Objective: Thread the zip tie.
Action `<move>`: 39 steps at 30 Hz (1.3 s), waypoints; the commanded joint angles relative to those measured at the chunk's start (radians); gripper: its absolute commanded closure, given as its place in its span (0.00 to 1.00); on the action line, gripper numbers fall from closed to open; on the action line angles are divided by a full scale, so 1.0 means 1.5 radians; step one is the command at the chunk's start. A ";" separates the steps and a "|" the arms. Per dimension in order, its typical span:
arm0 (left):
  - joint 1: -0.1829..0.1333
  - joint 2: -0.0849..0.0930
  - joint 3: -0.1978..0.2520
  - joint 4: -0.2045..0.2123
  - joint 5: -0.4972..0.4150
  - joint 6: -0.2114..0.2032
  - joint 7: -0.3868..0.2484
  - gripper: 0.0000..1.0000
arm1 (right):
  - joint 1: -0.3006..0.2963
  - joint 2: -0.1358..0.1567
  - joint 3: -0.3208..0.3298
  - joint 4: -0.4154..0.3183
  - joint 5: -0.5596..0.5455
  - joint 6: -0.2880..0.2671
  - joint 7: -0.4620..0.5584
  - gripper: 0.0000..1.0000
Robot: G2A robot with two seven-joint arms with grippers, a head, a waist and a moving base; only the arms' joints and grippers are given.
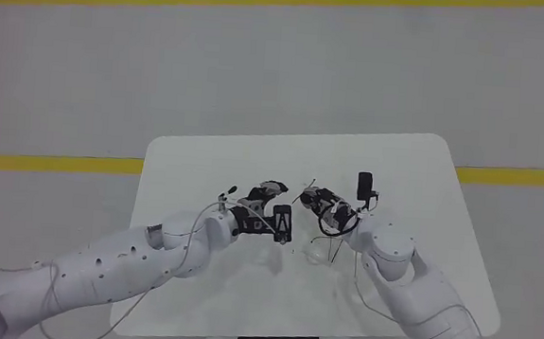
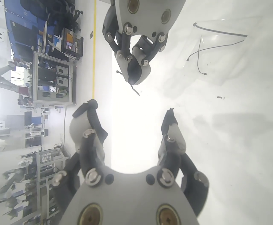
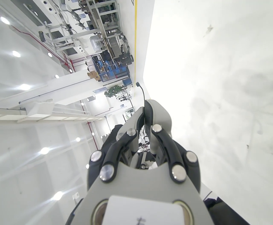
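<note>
My right gripper (image 3: 145, 109) is shut on a thin black zip tie (image 3: 143, 95), whose strap sticks out past the fingertips to a small square head. In the left wrist view the right gripper (image 2: 133, 80) faces my left gripper, with short ends of the zip tie (image 2: 134, 89) poking out on both sides of its tips. My left gripper (image 2: 130, 115) is open, a short gap from the tie, with nothing between its fingers (image 2: 169, 119). From above, the left gripper (image 1: 275, 191) and right gripper (image 1: 314, 203) meet over the middle of the white table (image 1: 206, 165).
A clear plastic bag (image 2: 215, 61) holding several spare black zip ties (image 2: 219, 32) lies flat on the table on the near side of the right gripper. A tiny dark scrap (image 2: 220, 97) lies near it. In the top view the bag (image 1: 316, 253) sits close in front of the right arm.
</note>
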 commanded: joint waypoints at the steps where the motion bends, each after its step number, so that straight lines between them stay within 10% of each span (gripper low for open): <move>1: -0.001 0.000 0.000 0.001 0.000 -0.001 0.001 0.52 | 0.001 0.004 -0.006 -0.003 0.008 0.000 -0.005 1.00; 39: -0.003 -0.013 0.000 0.010 0.000 -0.010 0.013 0.78 | 0.040 0.084 -0.108 -0.063 0.123 0.000 -0.078 1.00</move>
